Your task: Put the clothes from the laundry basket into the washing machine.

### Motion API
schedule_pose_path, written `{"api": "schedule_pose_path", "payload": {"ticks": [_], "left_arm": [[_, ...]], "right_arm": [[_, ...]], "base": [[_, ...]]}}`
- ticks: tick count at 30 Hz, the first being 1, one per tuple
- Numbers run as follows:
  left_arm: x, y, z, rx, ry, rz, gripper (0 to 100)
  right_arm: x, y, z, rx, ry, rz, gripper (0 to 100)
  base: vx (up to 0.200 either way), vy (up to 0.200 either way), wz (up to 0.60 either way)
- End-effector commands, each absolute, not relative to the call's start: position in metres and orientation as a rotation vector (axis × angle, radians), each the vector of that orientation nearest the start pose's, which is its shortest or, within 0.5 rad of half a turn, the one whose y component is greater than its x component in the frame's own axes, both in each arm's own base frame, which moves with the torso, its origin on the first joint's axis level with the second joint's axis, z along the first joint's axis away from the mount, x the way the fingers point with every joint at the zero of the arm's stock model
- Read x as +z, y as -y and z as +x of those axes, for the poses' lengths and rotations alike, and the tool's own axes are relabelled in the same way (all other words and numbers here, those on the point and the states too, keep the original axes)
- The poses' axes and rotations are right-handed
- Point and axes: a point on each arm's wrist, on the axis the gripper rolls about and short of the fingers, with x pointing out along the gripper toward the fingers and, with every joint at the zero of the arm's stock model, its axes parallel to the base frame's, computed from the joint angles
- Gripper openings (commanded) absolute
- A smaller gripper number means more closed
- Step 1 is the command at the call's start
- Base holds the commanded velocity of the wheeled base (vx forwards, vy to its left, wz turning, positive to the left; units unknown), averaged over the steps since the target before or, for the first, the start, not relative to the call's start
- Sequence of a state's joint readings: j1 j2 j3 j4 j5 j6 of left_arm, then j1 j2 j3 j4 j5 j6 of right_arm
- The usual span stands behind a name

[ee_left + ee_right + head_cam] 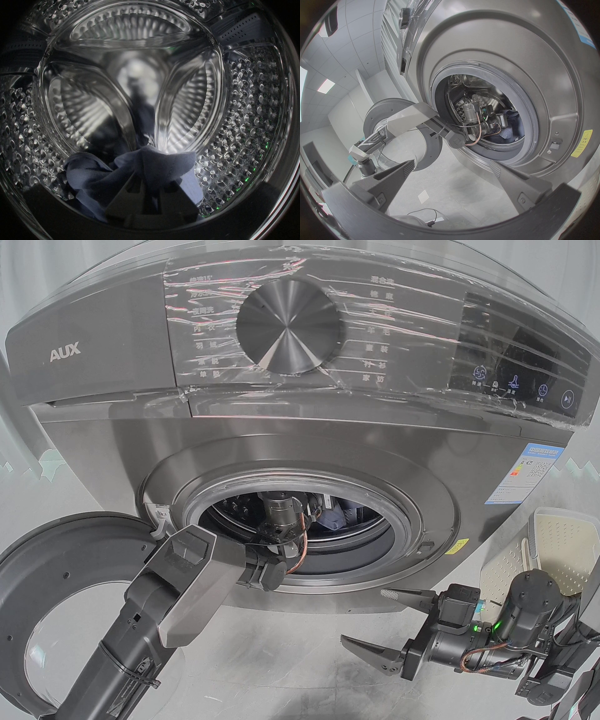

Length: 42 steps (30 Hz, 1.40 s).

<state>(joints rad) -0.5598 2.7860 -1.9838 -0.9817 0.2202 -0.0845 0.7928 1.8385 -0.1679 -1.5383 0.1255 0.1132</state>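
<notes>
Garment [162, 164]: blue-grey, looks like soft knit. It sits low centre of the left wrist view, inside the drum [256, 103], bunched over my left end effector [154, 182]. Fingers [178, 203] are pressed together on a fold of it. The rest sags toward lower left onto the drum wall.

Handling, my read: light, limp, zero stiffness, drapes and drags, not slippery. A pinch on a bunched fold is enough. A single layer near an edge would likely trail and snag. Let go deep in the drum so nothing hangs over the lip.

Head view: the same cloth is the blue patch in the port at centre frame, behind my left wrist. Washing machine [350, 446] takes the upper frame, door [56, 559] swung open at lower left. My left forearm goes through the port close to the grey seal [409, 521], so that's the tight spot for backing out.

Right end effector [362, 616] is at lower right, spread wide, carrying nothing, well apart from the port. Laundry basket [562, 540] is at the right edge, just beside that arm. Can't tell what's in it.
</notes>
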Motion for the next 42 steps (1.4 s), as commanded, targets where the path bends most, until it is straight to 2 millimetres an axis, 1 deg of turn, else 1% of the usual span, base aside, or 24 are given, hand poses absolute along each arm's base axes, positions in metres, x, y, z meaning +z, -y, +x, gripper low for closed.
{"api": "schedule_pose_path", "payload": {"ticks": [1,4,7,9,10,11,15,16,18,19,21,22,23,24,25,27,28,29,33,35,38,42], "left_arm": [[0.033,0.293,0.477,-0.344,0.132,-0.144,0],[0.033,0.294,0.476,-0.346,0.132,-0.145,0],[0.04,0.295,0.475,-0.35,0.144,-0.152,0],[0.038,0.294,0.471,-0.35,0.117,-0.141,0],[0.041,0.292,0.469,-0.35,0.109,-0.136,0],[0.041,0.291,0.466,-0.354,0.096,-0.129,100],[0.05,0.294,0.462,-0.364,0.12,-0.158,100],[0.053,0.294,0.461,-0.366,0.124,-0.166,100],[0.068,0.293,0.457,-0.369,0.134,-0.182,100],[0.068,0.293,0.457,-0.369,0.134,-0.182,100],[0.081,0.291,0.446,-0.377,0.108,-0.183,100],[0.083,0.29,0.444,-0.377,0.105,-0.182,100],[0.084,0.287,0.435,-0.384,0.06,-0.162,100],[0.083,0.286,0.433,-0.384,0.047,-0.155,100],[0.082,0.282,0.42,-0.399,-0.019,-0.125,100],[0.085,0.276,0.406,-0.416,-0.064,-0.106,100],[0.086,0.275,0.404,-0.419,-0.068,-0.105,100],[0.087,0.275,0.394,-0.439,-0.085,-0.1,100],[0.104,0.273,0.368,-0.471,-0.087,-0.099,100],[0.106,0.275,0.351,-0.494,-0.104,-0.092,100],[0.102,0.275,0.324,-0.528,-0.142,-0.069,100],[0.093,0.274,0.3,-0.566,-0.168,-0.061,100]], "right_arm": [[0.095,-0.172,0.165,0.909,-0.181,0.061,100],[0.095,-0.172,0.165,0.909,-0.181,0.061,100],[0.095,-0.172,0.165,0.909,-0.181,0.061,100],[0.095,-0.172,0.165,0.909,-0.181,0.061,100],[0.095,-0.172,0.165,0.909,-0.181,0.061,100],[0.095,-0.172,0.165,0.909,-0.179,0.061,100],[0.095,-0.171,0.166,0.906,-0.181,0.061,100],[0.095,-0.171,0.165,0.907,-0.181,0.061,100],[0.095,-0.171,0.165,0.907,-0.181,0.061,100],[0.095,-0.171,0.165,0.907,-0.181,0.061,100],[0.095,-0.171,0.166,0.906,-0.179,0.06,100],[0.095,-0.171,0.166,0.904,-0.179,0.062,100],[0.096,-0.17,0.166,0.902,-0.176,0.061,100],[0.096,-0.17,0.166,0.902,-0.176,0.061,100],[0.095,-0.169,0.166,0.9,-0.177,0.061,100],[0.096,-0.17,0.167,0.9,-0.174,0.062,100],[0.096,-0.169,0.166,0.9,-0.172,0.063,100],[0.096,-0.169,0.166,0.9,-0.172,0.063,100],[0.097,-0.169,0.166,0.899,-0.172,0.063,100],[0.096,-0.168,0.166,0.897,-0.174,0.062,100],[0.096,-0.168,0.166,0.897,-0.177,0.061,100],[0.095,-0.167,0.165,0.897,-0.181,0.062,100]], "base": [[0.0,0.0,0.0],[0.0,0.0,0.0],[0.0,0.0,0.0],[0.0,0.0,0.0],[0.0,0.0,0.0],[0.0,0.0,0.0],[0.0,0.0,0.0],[0.0,0.0,0.0],[0.0,0.0,0.0],[0.0,0.0,0.0],[0.0,0.0,0.0],[0.0,0.0,0.0],[0.0,0.0,0.0],[0.0,0.0,0.0],[0.0,0.0,0.0],[0.0,0.0,0.0],[0.0,0.0,0.0],[0.0,0.0,0.0],[0.0,0.0,0.0],[0.0,0.0,0.0],[0.0,0.0,0.0],[0.0,0.0,0.0]]}}
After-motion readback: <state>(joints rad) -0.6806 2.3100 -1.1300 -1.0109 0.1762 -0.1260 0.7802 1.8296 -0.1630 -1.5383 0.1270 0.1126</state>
